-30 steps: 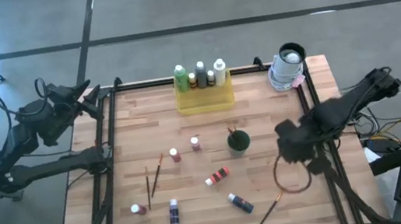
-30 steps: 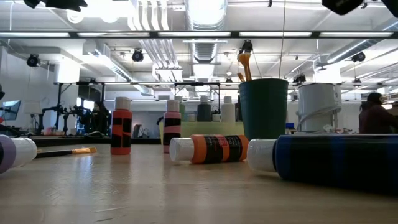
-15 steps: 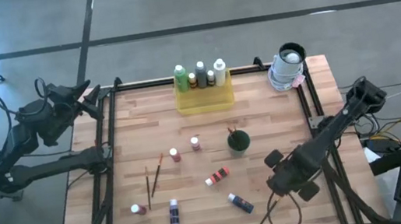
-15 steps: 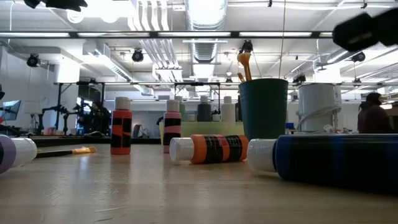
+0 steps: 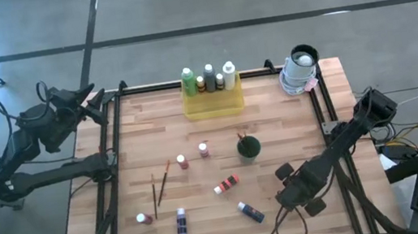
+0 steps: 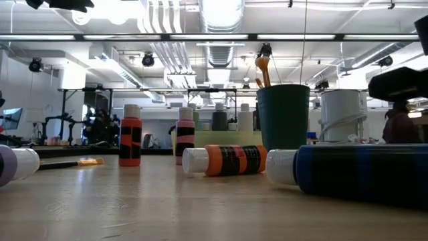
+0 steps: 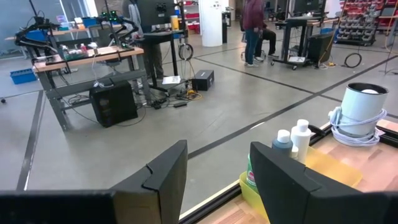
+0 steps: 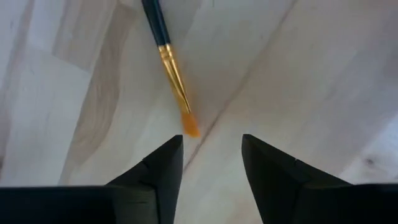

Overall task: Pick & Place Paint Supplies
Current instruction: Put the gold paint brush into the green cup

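Since the earlier frame our right arm has swung from the desk's right edge down toward the near edge; the left arm has not moved.

Near edge: the right pincer [image 5: 292, 198] hangs over a loose paintbrush [image 5: 279, 222], fingers parted with nothing between them. In its wrist view the brush's orange tip [image 8: 190, 129] lies just ahead of the gap, not yet inside it. We judge this brush to be the item in hand.

Still on the bare desk [image 5: 293, 130] nearby: a blue bottle [image 5: 250, 211], a purple bottle [image 5: 181, 223] and a white-capped bottle [image 5: 144, 219], the first two lying down, the last upright. Further in lie an orange-red bottle [image 5: 226, 184] and two more brushes [image 5: 159, 185]; two small red bottles [image 5: 192, 155] stand upright.

Mid-desk: the dark green cup [image 5: 248, 147] already holds at least one brush.

Far edge: the yellow tray [image 5: 212, 100] holds five bottles. A white roll [image 5: 299, 70] sits at the far right corner.

The left pincer [image 7: 214, 180] waits off the desk's far left corner, fingers parted and empty.

Assessment: under half done; six bottles and three brushes remain.
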Action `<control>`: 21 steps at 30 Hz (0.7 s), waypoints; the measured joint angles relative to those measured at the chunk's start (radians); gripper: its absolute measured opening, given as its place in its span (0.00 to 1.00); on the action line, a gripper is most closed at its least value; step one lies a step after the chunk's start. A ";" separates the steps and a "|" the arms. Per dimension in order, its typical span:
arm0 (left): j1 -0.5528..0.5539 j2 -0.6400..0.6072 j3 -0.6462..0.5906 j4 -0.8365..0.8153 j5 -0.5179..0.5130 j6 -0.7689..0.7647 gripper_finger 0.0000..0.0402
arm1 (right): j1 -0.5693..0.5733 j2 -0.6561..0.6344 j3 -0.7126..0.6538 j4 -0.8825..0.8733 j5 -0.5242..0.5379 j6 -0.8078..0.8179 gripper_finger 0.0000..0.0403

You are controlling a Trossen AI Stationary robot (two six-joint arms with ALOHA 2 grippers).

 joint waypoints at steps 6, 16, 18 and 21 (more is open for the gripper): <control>0.000 0.000 0.000 0.000 -0.001 0.000 0.45 | 0.012 0.000 -0.026 0.055 -0.055 0.022 0.33; 0.000 0.000 0.000 0.000 -0.003 0.000 0.45 | 0.026 -0.001 -0.046 0.113 -0.018 0.033 0.26; 0.000 0.000 0.000 0.000 -0.003 0.000 0.45 | 0.026 -0.001 -0.054 0.120 -0.016 0.043 0.25; 0.000 0.000 0.000 0.000 -0.003 0.000 0.45 | 0.026 -0.001 -0.067 0.130 -0.018 0.056 0.25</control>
